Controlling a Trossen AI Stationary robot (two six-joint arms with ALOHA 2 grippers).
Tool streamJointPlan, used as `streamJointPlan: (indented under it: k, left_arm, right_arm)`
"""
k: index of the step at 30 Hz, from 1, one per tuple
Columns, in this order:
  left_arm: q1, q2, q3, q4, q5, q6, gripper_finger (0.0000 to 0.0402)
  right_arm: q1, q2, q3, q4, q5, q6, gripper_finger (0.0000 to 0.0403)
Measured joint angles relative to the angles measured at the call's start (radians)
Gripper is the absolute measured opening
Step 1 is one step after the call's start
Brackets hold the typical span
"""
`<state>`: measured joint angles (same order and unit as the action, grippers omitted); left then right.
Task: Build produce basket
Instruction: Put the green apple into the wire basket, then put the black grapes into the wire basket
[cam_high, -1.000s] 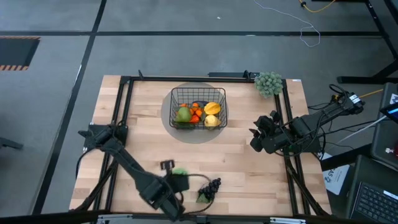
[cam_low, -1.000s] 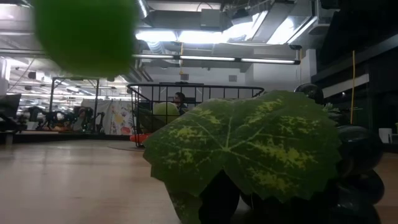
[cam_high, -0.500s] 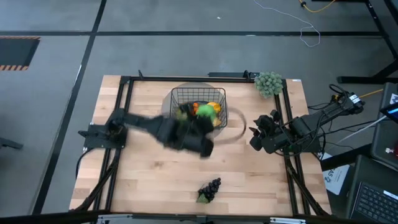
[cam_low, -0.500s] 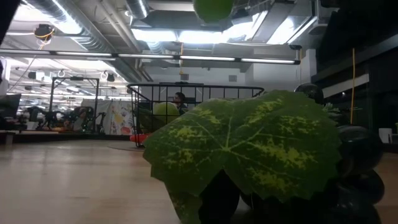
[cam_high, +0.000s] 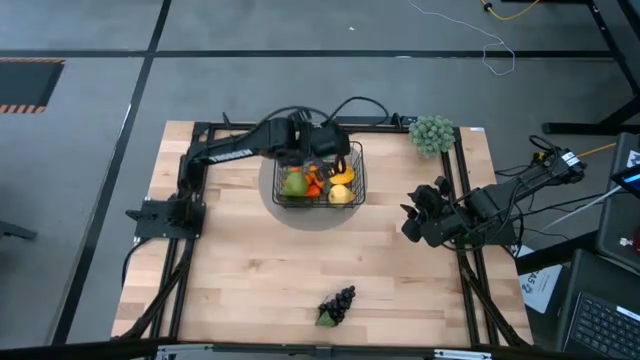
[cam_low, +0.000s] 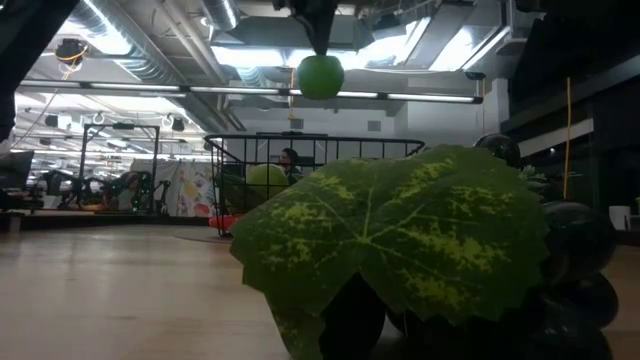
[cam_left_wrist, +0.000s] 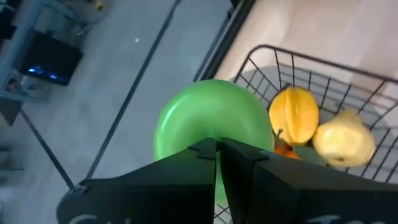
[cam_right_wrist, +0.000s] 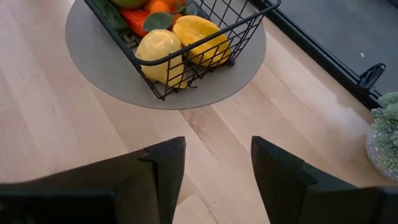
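Now, your count:
Left fingers (cam_left_wrist: 217, 163): pinching one green apple (cam_left_wrist: 211, 127) above one basket (cam_high: 352, 180).
Right fingers (cam_right_wrist: 214, 171): spread.
Grapes (cam_high: 338, 304): one bunch on counter (cam_high: 250, 270).

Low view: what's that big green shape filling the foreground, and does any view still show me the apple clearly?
Low view: the grapes' leaf sits close to the lens, hiding much of the basket; the green apple shows small above it, against bright ceiling lights. Left wrist view: the apple fills the frame, soft-edged, clamped in the left pincer. High view: sharp, but the arm covers the apple.
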<state>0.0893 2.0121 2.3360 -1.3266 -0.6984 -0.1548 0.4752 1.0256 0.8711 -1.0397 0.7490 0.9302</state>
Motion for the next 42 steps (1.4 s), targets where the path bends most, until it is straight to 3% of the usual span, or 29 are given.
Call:
streamJointPlan:
  k: [11,16,22,28,30,36,42]
  left_arm:
    - [0.134,0.009,0.0,-0.026,0.321,0.295,0.0]
    - [0.219,0.008,0.0,-0.04,0.478,0.318,0.0]
    - [0.299,0.008,0.0,-0.046,0.725,0.324,0.0]
    - [0.347,0.008,0.0,-0.054,1.066,0.325,0.0]
    - [0.359,0.008,0.0,-0.054,1.081,0.324,0.0]
    - [0.374,0.008,0.0,-0.052,0.959,0.318,0.0002]
    - [0.357,0.008,0.0,-0.044,0.926,0.322,0.0036]
  right_arm:
    - [0.0,0.0,0.0,0.0,0.032,-0.02,0.0174]
    - [0.0,0.0,0.0,0.002,0.054,-0.018,0.0174]
    - [0.0,0.0,0.0,0.004,0.054,0.007,0.0174]
    - [0.0,0.0,0.0,0.004,0.055,0.069,0.0174]
    - [0.0,0.0,0.0,0.004,0.054,0.083,0.0174]
    - [0.0,0.0,0.0,0.005,0.054,0.083,0.0174]
    - [0.0,0.0,0.0,0.005,0.054,0.082,0.0174]
